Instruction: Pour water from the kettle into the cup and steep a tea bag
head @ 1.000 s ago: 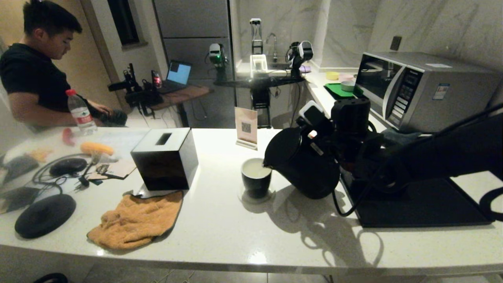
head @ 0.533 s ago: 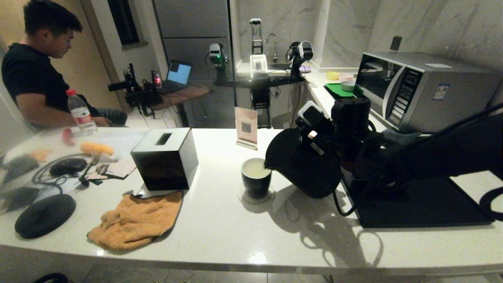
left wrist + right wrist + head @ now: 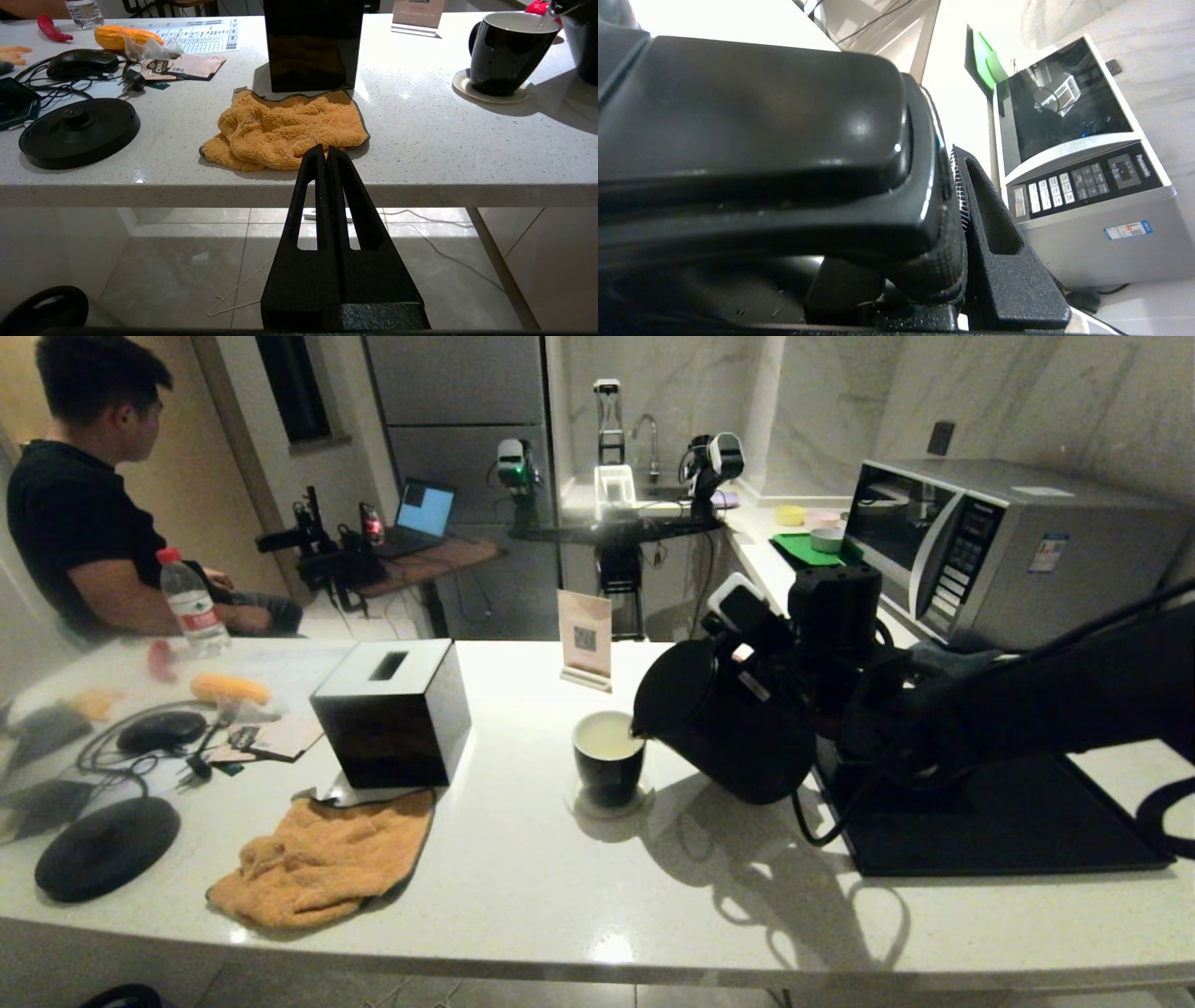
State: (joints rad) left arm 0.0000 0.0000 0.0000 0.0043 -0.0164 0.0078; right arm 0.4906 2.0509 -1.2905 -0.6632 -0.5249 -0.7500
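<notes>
The matte black kettle [image 3: 724, 723] hangs tilted to the left, its spout over the rim of the cup [image 3: 609, 761]. The cup, black outside and white inside, stands on a small coaster and holds pale liquid; a thin stream reaches the cup [image 3: 507, 51] in the left wrist view. My right gripper [image 3: 775, 658] is shut on the kettle handle [image 3: 761, 130], with one finger [image 3: 994, 224] pressed against it. A small pale pouch, seemingly the tea bag [image 3: 135, 45], lies beside a yellow corn toy at the far left. My left gripper [image 3: 326, 151] is shut and empty, in front of the table, pointing at the towel.
A black square box [image 3: 392, 714] stands left of the cup, an orange towel [image 3: 327, 859] in front of it. The kettle base disc [image 3: 107, 847] and cables lie far left. A black tray [image 3: 990, 817] and a microwave [image 3: 1008, 551] are on the right. A person [image 3: 84, 523] sits back left.
The kettle has drifted slightly to the right, its spout still over the cup's rim. The person at the back left has turned his head away. The left arm is still.
</notes>
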